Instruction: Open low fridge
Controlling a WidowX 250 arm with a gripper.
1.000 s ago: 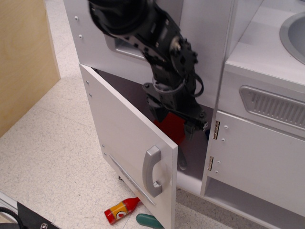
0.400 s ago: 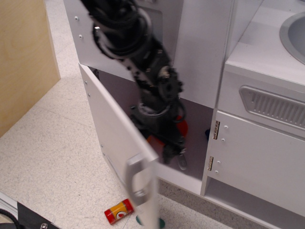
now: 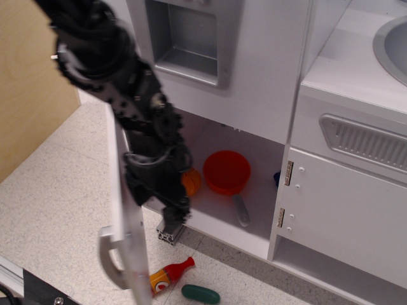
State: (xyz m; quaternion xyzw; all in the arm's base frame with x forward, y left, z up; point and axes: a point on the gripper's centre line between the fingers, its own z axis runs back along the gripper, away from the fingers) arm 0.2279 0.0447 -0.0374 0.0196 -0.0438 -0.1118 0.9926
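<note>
The low fridge door (image 3: 129, 219) stands swung wide open and shows almost edge-on at the left. Its curved silver handle (image 3: 108, 255) sticks out on the outer side near the bottom. The white compartment (image 3: 257, 159) is exposed. My black arm comes down from the top left, and my gripper (image 3: 174, 213) hangs in front of the compartment's lower left corner, on the inner side of the door. It is away from the handle. Its jaws are dark and blurred, so I cannot tell how they stand.
Inside the compartment sit a red pot (image 3: 226, 171) with a grey handle and an orange object (image 3: 191, 182). A red-yellow toy bottle (image 3: 169, 276) and a green toy (image 3: 200, 293) lie on the floor. The dispenser panel (image 3: 189, 38) is above, the vented cabinet (image 3: 362, 143) is to the right, and a wooden panel (image 3: 32, 82) is to the left.
The door has swung from partly open to wide open, now seen edge-on. My arm and gripper have moved left and down, out of the compartment, uncovering the red pot.
</note>
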